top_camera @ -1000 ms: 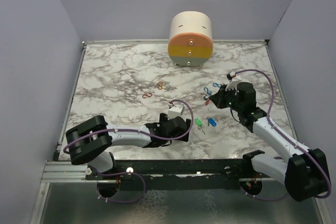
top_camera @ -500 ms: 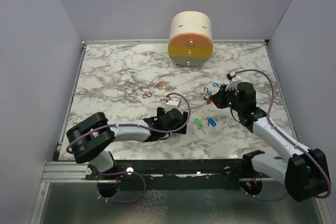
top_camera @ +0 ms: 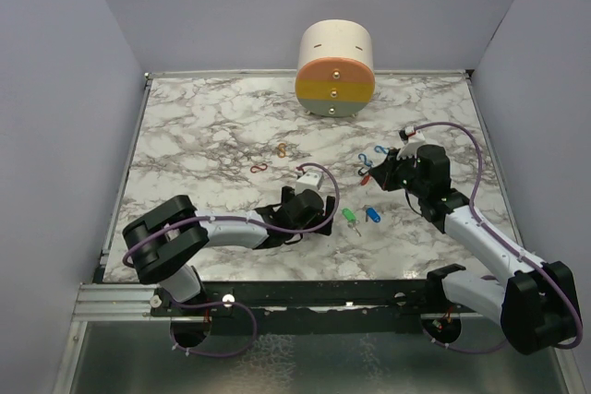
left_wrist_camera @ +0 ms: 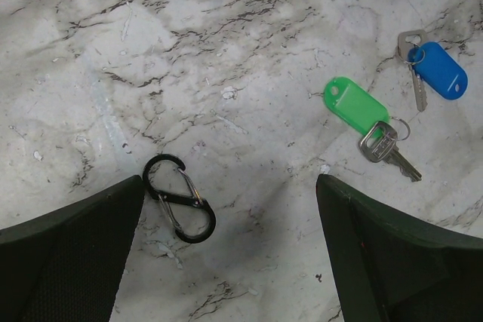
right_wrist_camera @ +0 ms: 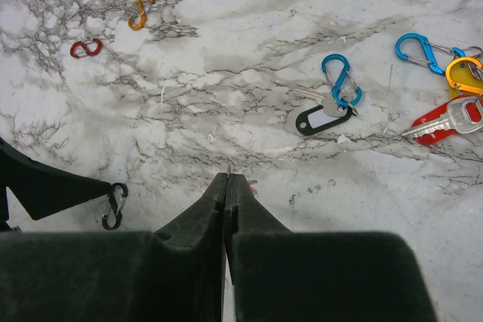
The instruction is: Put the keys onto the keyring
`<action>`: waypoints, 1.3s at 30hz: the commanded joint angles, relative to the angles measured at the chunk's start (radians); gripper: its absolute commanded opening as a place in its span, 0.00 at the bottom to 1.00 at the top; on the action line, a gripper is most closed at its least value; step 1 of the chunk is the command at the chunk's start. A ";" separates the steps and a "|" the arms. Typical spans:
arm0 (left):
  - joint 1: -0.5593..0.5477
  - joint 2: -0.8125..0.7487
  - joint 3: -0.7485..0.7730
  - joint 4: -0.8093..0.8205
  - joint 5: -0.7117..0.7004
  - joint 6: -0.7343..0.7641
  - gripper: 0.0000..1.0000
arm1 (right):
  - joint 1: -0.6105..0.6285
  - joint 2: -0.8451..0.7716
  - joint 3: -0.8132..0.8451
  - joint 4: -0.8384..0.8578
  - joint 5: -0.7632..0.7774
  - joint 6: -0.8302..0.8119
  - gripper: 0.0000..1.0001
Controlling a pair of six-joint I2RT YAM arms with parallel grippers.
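Key with green tag (left_wrist_camera: 355,103) and key with blue tag (left_wrist_camera: 439,71) lie loose on the marble table (left_wrist_camera: 226,35), at two o'clock from the left gripper (left_wrist_camera: 230,179), whose jaws stand wide apart and empty. A black clip (left_wrist_camera: 179,197) lies between its fingers, toward eight o'clock. The right gripper (right_wrist_camera: 227,179) is pinched closed, nothing visible in it. At two o'clock from its tip, a key with black tag (right_wrist_camera: 321,120) touches a blue clip (right_wrist_camera: 341,79); a key with red tag (right_wrist_camera: 445,124) lies toward three o'clock, beside an orange clip (right_wrist_camera: 462,73).
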 commanded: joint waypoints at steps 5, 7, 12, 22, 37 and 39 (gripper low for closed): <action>0.003 0.060 0.039 0.009 0.057 0.016 0.99 | 0.008 -0.013 -0.012 0.018 0.023 -0.007 0.01; 0.003 0.063 0.045 0.006 0.054 0.017 0.99 | 0.008 -0.015 -0.012 0.016 0.023 -0.008 0.01; 0.003 0.028 0.033 -0.056 -0.026 0.012 0.99 | 0.008 -0.020 -0.012 0.015 0.024 -0.008 0.01; -0.024 -0.033 -0.013 -0.131 -0.130 -0.010 0.87 | 0.008 -0.022 -0.012 0.015 0.023 -0.007 0.01; -0.100 0.074 0.058 -0.176 -0.265 -0.018 0.68 | 0.008 -0.039 -0.018 0.008 0.026 -0.008 0.01; -0.100 0.086 0.067 -0.176 -0.267 -0.012 0.63 | 0.008 -0.038 -0.018 0.010 0.025 -0.008 0.01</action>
